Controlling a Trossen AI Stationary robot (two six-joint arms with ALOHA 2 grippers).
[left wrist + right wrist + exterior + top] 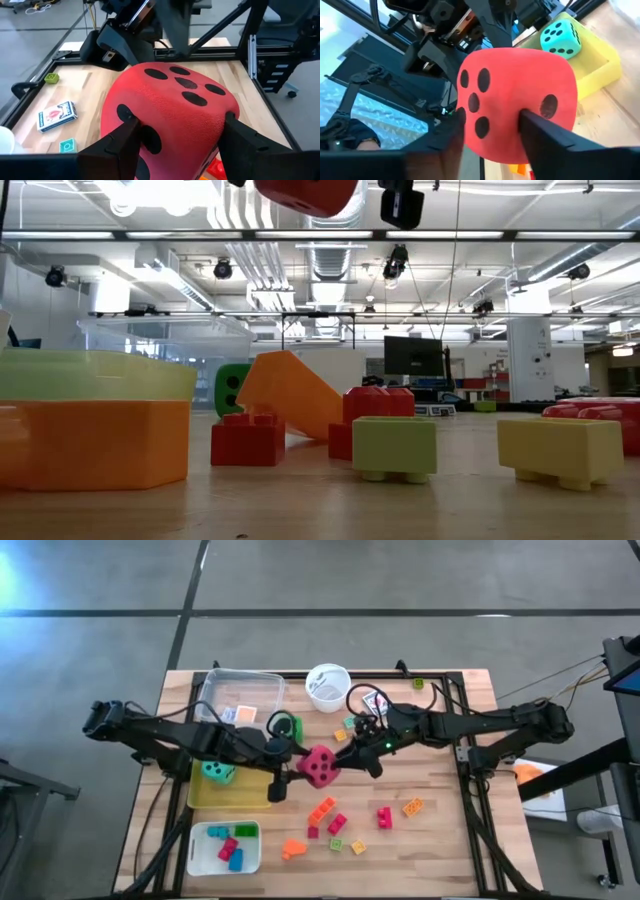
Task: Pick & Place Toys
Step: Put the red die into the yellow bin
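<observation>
High view, red die [319,766] tilted midair, left pincer [300,762] clamping its sides, right pincer [352,757] part-open around it.

White cup [327,686], clear tray [240,698], yellow tray [228,793]

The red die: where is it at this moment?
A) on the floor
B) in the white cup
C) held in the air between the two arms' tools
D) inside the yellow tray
C: the red die sits between left tool and right tool, above the table.
</observation>
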